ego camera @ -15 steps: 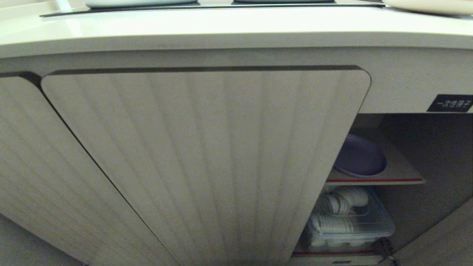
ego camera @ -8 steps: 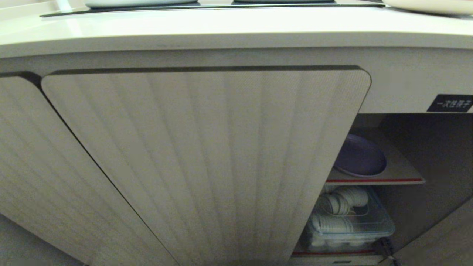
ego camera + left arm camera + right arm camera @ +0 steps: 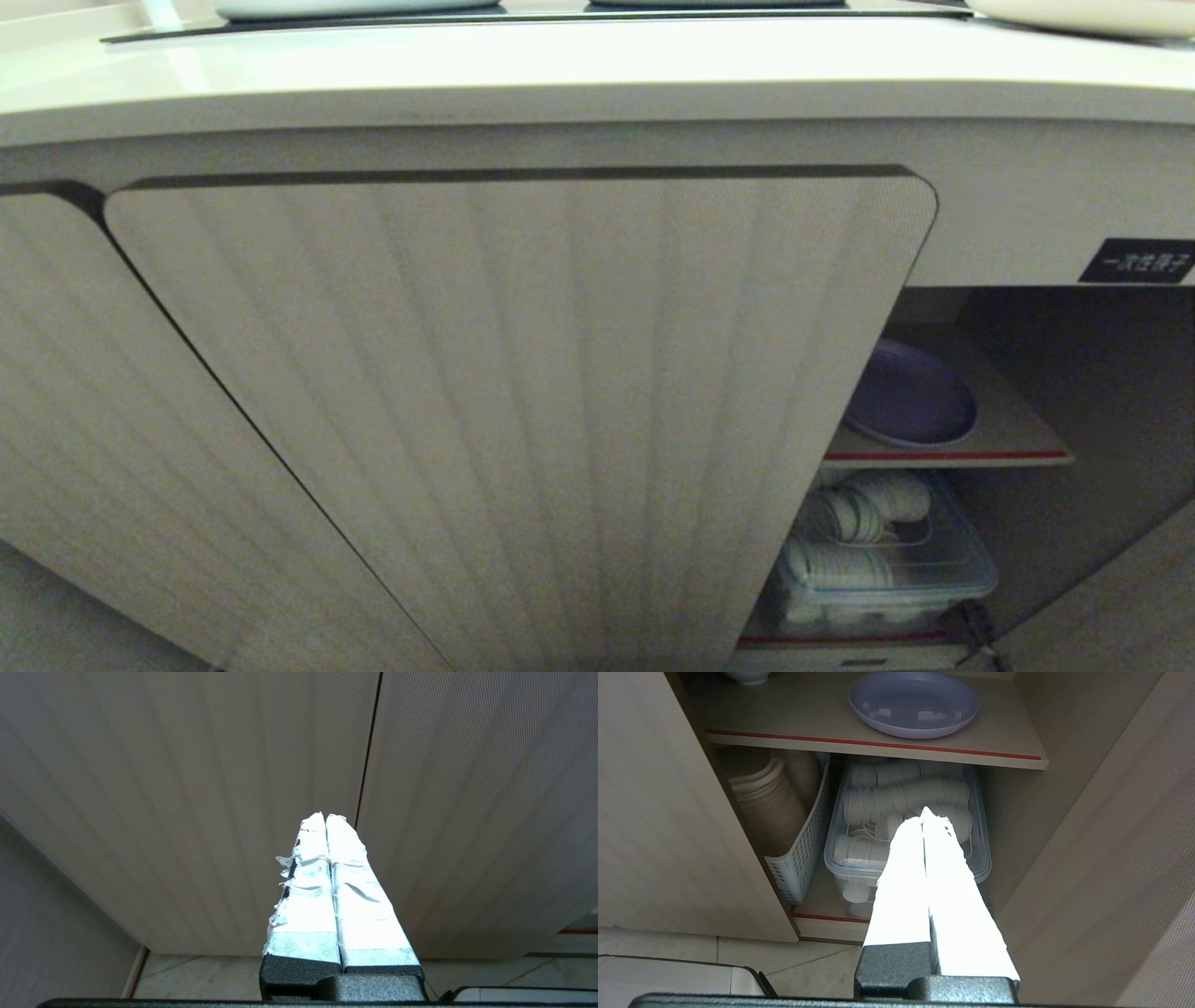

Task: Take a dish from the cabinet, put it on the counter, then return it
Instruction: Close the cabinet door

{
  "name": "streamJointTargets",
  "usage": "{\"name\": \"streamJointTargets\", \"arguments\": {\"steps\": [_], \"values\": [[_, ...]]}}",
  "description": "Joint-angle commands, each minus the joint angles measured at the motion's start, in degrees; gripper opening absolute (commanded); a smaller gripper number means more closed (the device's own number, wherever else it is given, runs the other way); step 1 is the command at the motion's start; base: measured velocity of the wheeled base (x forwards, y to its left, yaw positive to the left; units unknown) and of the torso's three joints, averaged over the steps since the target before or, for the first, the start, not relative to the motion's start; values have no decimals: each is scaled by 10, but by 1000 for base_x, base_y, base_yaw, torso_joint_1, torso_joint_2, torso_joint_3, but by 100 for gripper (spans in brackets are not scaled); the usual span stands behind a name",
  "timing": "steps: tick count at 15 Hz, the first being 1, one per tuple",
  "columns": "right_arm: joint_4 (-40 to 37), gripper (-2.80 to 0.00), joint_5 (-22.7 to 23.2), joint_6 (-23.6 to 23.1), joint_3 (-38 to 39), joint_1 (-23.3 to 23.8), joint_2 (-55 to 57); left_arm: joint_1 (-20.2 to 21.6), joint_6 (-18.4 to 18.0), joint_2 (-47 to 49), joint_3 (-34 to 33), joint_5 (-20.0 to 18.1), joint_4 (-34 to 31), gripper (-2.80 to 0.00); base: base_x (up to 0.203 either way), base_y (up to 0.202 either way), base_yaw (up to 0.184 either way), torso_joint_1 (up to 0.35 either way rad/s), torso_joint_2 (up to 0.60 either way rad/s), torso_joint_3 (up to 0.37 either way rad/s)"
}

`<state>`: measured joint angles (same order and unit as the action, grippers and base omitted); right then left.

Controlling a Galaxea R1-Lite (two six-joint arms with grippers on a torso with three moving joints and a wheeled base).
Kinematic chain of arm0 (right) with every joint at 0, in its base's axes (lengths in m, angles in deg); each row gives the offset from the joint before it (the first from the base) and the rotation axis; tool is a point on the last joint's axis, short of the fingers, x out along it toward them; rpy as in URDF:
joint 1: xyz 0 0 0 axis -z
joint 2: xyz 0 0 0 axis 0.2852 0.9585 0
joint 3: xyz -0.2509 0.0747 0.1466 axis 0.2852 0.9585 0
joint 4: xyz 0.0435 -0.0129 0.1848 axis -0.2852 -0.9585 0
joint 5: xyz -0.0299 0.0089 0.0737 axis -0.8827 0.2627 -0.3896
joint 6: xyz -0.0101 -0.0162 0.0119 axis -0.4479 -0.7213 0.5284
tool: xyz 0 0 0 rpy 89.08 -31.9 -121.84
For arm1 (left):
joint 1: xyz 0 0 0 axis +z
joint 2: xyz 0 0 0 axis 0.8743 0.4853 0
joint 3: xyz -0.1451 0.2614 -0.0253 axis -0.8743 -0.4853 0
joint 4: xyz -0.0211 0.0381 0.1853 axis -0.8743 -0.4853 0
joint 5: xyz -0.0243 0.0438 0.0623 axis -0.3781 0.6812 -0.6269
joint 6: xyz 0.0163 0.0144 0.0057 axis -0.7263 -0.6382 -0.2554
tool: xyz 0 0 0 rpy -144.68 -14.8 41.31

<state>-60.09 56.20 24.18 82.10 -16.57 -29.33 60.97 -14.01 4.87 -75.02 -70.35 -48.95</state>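
Head view matches the earlier pictures: nothing has shifted. The cabinet (image 3: 523,411) shows a ribbed door closed at centre and an open bay at the right. The dish (image 3: 910,397) lies flat on the red-edged shelf (image 3: 943,456), above a clear tub (image 3: 943,579) of white cups. The bench (image 3: 560,65) runs across the top. Neither arm shows there. The left claw (image 3: 325,817) is pressed together, empty, before the closed doors. The right claw (image 3: 924,814) is likewise closed and empty, facing the open bay below the dish (image 3: 913,703).
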Motion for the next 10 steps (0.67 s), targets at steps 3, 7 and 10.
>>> {"name": "streamJointTargets", "arguments": {"steps": [3,7,10], "values": [[0,-280,0,-1,0,0,1,0,0,0,0,0,0,-280,0,0,0,0,0,0],[0,-280,0,-1,-1,0,1,0,0,0,0,0,0,-280,0,0,0,0,0,0],[0,-280,0,-1,0,-1,1,0,0,0,0,0,0,-280,-175,0,0,5,3,5]]}}
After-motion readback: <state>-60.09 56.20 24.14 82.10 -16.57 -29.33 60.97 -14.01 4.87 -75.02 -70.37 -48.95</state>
